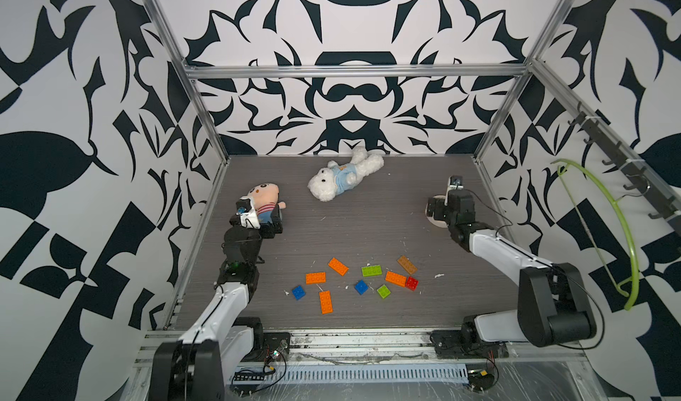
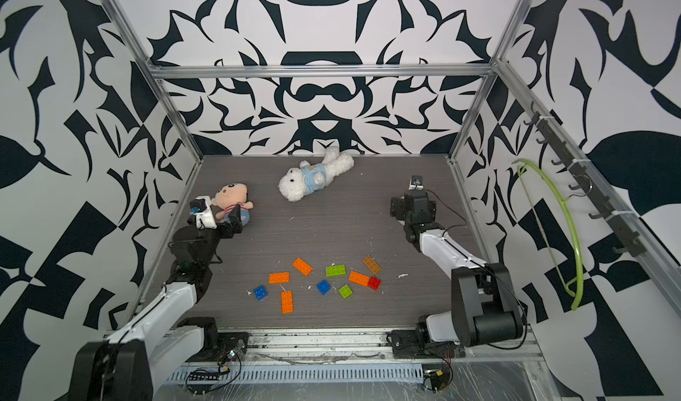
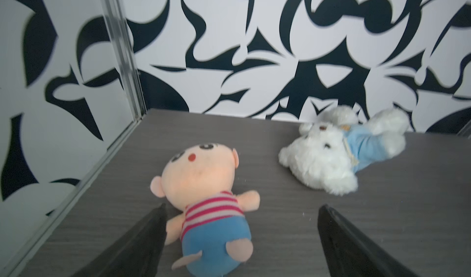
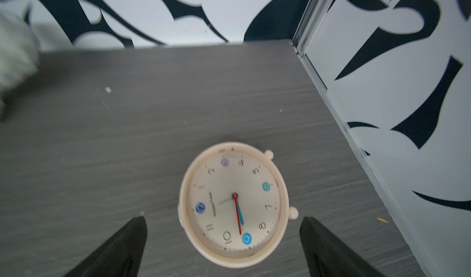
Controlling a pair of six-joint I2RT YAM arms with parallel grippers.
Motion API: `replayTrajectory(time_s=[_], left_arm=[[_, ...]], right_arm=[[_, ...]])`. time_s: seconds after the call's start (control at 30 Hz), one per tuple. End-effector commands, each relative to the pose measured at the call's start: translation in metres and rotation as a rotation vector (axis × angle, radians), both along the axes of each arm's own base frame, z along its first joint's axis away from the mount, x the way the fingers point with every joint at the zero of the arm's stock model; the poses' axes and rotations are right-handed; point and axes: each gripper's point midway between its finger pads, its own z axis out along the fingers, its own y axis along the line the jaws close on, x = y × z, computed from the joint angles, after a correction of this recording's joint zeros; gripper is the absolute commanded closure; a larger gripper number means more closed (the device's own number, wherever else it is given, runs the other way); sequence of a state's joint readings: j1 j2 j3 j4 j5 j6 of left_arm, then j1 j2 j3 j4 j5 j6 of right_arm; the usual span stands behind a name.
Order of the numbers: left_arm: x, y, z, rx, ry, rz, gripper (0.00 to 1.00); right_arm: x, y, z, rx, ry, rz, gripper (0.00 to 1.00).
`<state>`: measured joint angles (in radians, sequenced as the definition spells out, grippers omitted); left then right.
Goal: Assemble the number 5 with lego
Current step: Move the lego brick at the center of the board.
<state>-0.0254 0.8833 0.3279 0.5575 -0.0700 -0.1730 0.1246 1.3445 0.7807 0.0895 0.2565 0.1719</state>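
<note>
Lego bricks (image 1: 371,270) lie loose on the worktop (image 1: 368,226), well to the robot's side of the white teddy bear (image 1: 341,178), none stacked. Left of the bear, the left end effector (image 3: 242,206) gapes empty over the striped doll (image 3: 204,181); right of the bear, the right end effector (image 4: 223,218) gapes empty over the clock (image 4: 233,186). Closing here would likely seize those instead; flat bricks may skid when pinched.

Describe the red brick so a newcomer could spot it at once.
On the grey table, loose bricks lie scattered near the front edge. The red brick sits at the scatter's end nearest the right arm, against an orange brick, with a tan brick just behind. It is small, square and the only red piece.
</note>
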Motion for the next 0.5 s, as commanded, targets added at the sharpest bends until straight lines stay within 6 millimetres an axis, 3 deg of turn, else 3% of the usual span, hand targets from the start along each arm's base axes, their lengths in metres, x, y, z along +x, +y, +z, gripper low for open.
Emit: replayTrajectory(time_s=[0.0,0.1,0.17,0.23,0.33,0.47], left_arm=[[-0.025,0.042,-0.017,-0.22,0.18,0.284,0.01],[-0.042,0.038,-0.01,-0.227,0.233,0.268,0.01],[-0.052,0.041,-0.016,-0.338,0.26,0.315,0.01],[-0.051,0.008,-0.013,-0.366,0.296,0.123,0.01],[-0.051,-0.027,-0.018,-0.469,0.376,-0.053,0.01],[-0.061,-0.058,-0.042,-0.558,0.584,-0.168,0.01]], right_arm=[[-0.056,0.023,-0.02,0.178,0.205,0.05,0.0],[-0.077,0.031,0.002,0.304,0.209,0.028,0.0],[-0.092,0.044,0.011,0.344,0.278,0.094,0.0],[-0.107,0.068,0.007,0.442,0.357,0.195,0.0],[-0.129,0.107,-0.003,0.582,0.504,0.338,0.12],[-0.161,0.13,-0.025,0.387,0.625,0.38,0.18]])
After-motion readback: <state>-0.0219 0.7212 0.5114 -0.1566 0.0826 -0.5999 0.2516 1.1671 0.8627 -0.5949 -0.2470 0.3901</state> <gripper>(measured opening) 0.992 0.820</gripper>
